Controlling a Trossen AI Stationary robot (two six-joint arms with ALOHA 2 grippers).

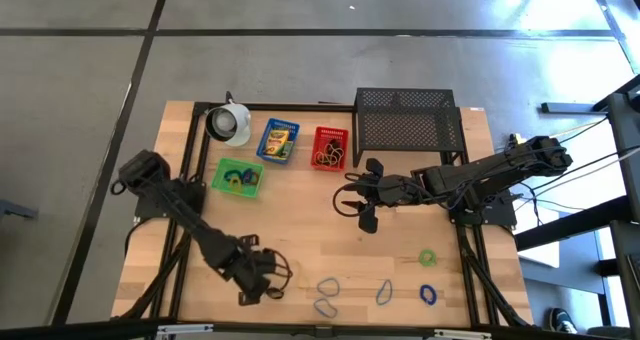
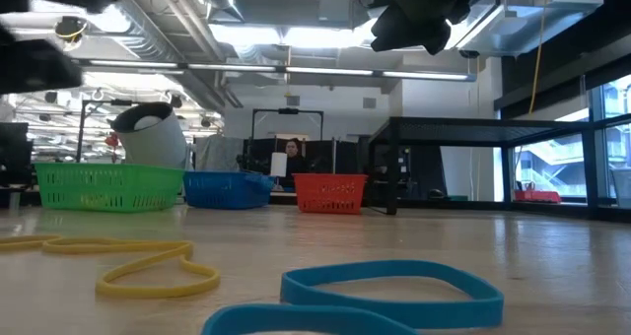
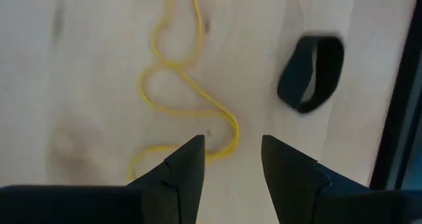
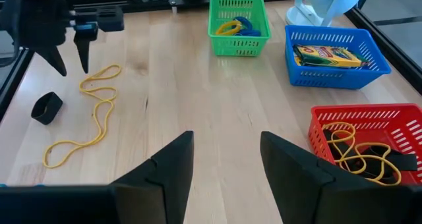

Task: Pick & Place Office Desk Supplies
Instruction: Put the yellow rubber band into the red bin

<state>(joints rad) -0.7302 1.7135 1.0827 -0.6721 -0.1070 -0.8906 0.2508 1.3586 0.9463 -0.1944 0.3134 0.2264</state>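
Observation:
My left gripper (image 3: 232, 145) is open and points down near the table's near edge (image 1: 262, 270), over a long yellow rubber band (image 3: 191, 99) that lies flat in loops. A small black loop (image 3: 311, 72) lies beside the band. In the right wrist view, the left gripper's fingers (image 4: 82, 46) stand just above the band's end (image 4: 99, 72). My right gripper (image 4: 226, 151) is open and raised above the table's middle (image 1: 365, 195), holding nothing. Blue bands (image 1: 327, 285), a green band (image 1: 427, 257) and a dark blue band (image 1: 428, 294) lie near the near edge.
Three baskets stand at the far side: green (image 4: 239, 23) with bands, blue (image 4: 333, 56) with a crayon box, and red (image 4: 366, 141) with yellow and dark bands. A white cup (image 1: 228, 123) stands behind the green basket, and a black mesh rack (image 1: 408, 120) stands to the right of the red one. Bare wood lies between the arms.

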